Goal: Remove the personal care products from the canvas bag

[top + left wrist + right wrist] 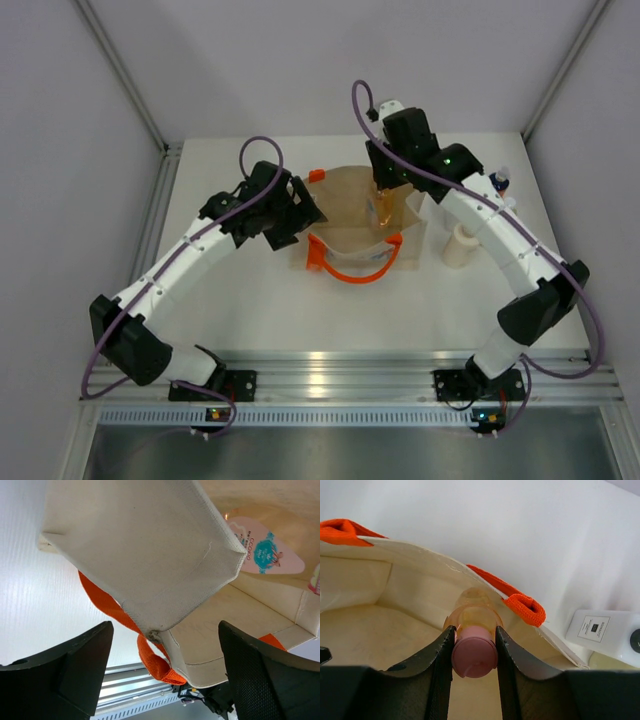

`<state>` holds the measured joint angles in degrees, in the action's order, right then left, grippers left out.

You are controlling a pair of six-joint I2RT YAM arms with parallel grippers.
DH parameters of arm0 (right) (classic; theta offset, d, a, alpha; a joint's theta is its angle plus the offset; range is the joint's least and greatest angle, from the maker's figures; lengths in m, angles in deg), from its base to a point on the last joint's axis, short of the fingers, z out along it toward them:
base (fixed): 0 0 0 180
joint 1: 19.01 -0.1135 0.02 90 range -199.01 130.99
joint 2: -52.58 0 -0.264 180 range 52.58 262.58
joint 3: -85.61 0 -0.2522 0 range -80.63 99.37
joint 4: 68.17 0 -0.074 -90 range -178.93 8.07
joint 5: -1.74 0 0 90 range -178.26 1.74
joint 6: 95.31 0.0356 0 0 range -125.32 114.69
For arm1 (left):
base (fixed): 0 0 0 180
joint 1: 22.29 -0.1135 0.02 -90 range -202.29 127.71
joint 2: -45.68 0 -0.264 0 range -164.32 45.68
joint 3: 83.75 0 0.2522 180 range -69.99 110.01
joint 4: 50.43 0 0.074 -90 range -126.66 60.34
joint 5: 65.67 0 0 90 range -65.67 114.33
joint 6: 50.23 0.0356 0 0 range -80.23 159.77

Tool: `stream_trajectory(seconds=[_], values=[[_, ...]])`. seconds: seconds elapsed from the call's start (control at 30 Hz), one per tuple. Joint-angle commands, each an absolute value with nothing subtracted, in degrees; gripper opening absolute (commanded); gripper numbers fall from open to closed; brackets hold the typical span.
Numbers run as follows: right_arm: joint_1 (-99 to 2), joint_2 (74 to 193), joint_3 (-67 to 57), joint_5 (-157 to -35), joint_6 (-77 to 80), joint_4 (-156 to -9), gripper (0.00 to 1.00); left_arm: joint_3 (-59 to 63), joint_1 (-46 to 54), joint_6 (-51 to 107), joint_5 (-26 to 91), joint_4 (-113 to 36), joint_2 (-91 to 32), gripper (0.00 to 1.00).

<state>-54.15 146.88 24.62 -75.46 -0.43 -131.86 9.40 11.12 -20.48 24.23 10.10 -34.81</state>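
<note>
White table (250,300) under grey walls carries the beige boxy canvas bag with orange loop handles (345,195) mid-surface. Right jaws clench the slim amber bottle with pink cap (473,614) inside it: lift straight up until clear of the bag. Left jaws stand released either side of the bag's corner.

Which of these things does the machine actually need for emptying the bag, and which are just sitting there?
Part of the job: beige canvas bag with orange handles; slim amber bottle with pink cap, pinched by the right gripper; open left gripper.
Just there: cream cylinder bottle; white bottle with dark cap; white table; silver rail along the near edge.
</note>
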Motion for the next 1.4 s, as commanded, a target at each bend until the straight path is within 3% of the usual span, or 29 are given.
stream_trajectory(seconds=[0.0,0.17,1.37], values=[[-55.22,140.29,31.25,-77.09,-2.59,-127.1,0.0,10.34,10.94,-20.0,22.4,10.01,-32.01,0.9],[-55.4,137.66,33.1,-79.2,-2.94,-127.1,0.0,10.86,10.94,-19.12,22.31,10.01,-31.49,0.98],[-55.4,121.4,41.54,-70.25,1.63,-131.58,0.0,16.75,10.76,-7.96,10.62,10.18,-24.19,0.99]])
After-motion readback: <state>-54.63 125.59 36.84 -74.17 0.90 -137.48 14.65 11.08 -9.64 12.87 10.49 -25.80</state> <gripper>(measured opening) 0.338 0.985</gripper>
